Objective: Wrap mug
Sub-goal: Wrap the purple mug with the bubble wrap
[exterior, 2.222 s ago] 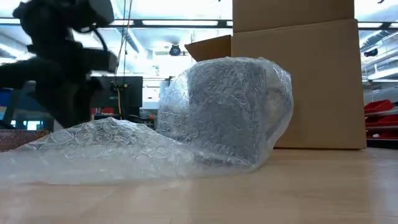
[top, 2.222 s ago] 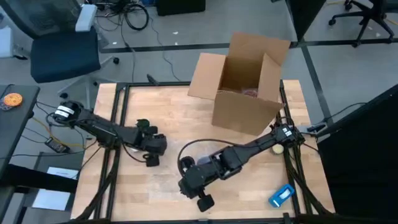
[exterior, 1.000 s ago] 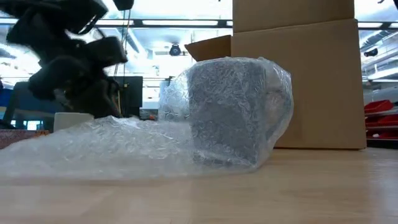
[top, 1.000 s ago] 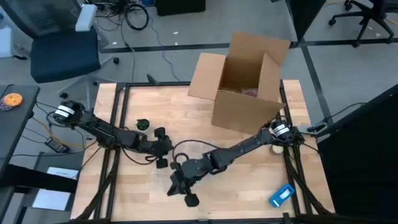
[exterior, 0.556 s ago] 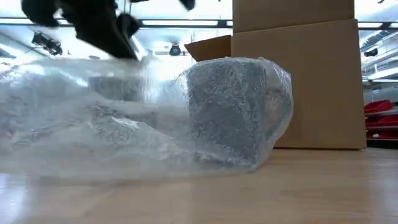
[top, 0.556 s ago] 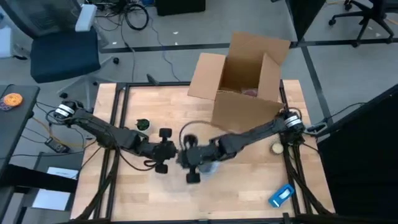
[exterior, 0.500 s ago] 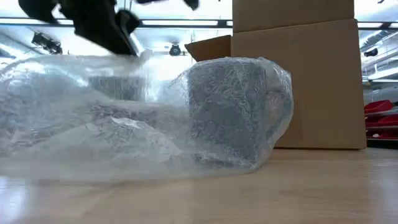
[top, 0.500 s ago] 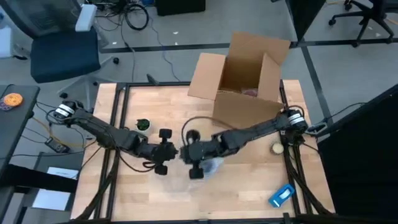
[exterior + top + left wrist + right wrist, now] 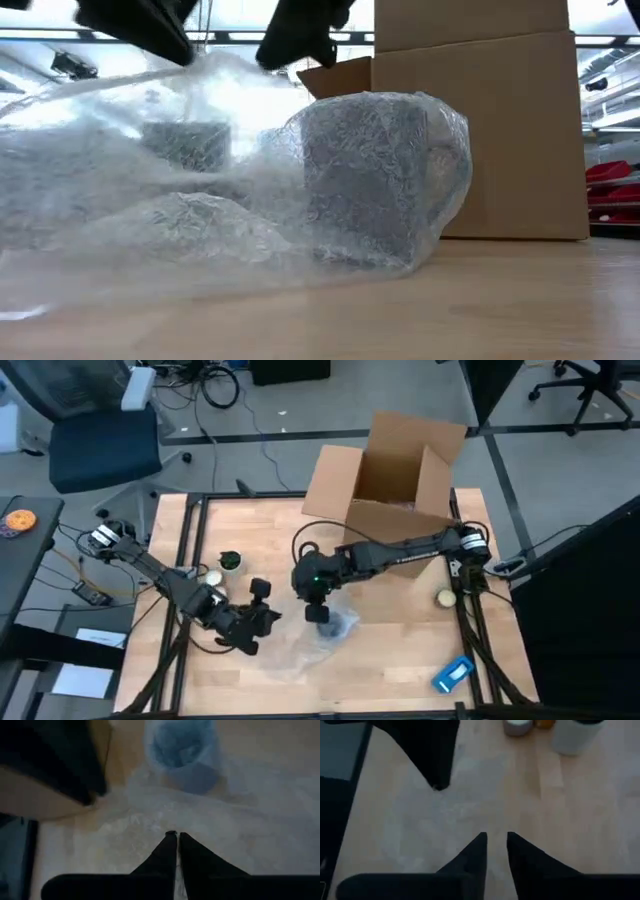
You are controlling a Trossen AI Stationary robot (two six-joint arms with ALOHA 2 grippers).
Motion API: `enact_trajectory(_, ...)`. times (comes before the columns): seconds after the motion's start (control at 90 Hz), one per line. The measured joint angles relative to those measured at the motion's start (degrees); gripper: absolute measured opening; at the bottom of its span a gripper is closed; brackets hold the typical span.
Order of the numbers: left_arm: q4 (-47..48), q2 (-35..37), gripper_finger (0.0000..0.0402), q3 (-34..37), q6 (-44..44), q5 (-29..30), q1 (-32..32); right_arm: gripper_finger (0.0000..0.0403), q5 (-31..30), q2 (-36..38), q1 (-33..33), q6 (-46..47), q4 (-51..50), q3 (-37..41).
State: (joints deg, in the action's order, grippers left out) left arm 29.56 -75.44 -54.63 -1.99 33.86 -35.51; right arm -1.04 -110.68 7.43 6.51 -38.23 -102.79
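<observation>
The left claw (image 9: 177, 836), pinching the clear bubble-wrap sheet (image 9: 150, 200), hovers by the grey mug (image 9: 365, 175); the slightly parted right claw (image 9: 496, 838) has now drawn back from the mug, fold unfinished.

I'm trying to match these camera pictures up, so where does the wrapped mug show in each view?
High view: the mug sits near the table's middle, in front of the cardboard box.
Low view: the mug is right of centre, with the box behind it.
Left wrist view: the mug is at the top edge, bluish.
Right wrist view: not in it.
Shared landmark: the bubble wrap trailing from the mug shows in all four.
</observation>
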Motion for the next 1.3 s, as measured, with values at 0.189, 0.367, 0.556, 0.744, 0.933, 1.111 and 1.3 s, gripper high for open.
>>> enact_trajectory(0.189,-3.83,0.0,0.0,0.0,-5.92,4.24,-2.33,0.0119,8.52,0.07,-3.32,4.14,4.34,-0.08)
enact_trajectory(0.367,-7.38,0.01,0.0,0.0,-10.84,5.06,-2.43,0.0151,20.44,-1.42,-4.75,8.96,7.15,-0.15)
enact_trajectory(0.556,-9.18,0.02,0.0,0.0,-12.9,4.98,-2.93,0.0174,20.74,-2.45,-4.47,12.52,6.6,-0.17)
enact_trajectory(0.744,-11.43,0.02,0.0,0.0,-14.28,3.57,-2.91,0.0195,25.31,-3.89,-4.45,16.04,6.59,-0.04)
enact_trajectory(0.933,-11.69,0.02,0.0,0.0,-14.28,3.35,-2.86,0.0188,35.52,-4.56,-3.24,20.12,13.43,-0.09)
enact_trajectory(1.111,-12.0,0.02,0.0,0.0,-14.28,3.42,-2.86,0.0163,35.93,-4.6,-2.24,24.13,13.93,-0.08)
enact_trajectory(1.3,-12.3,0.02,0.0,0.0,-14.41,5.11,-3.52,0.0147,35.25,-4.6,-2.66,29.59,13.38,-0.08)
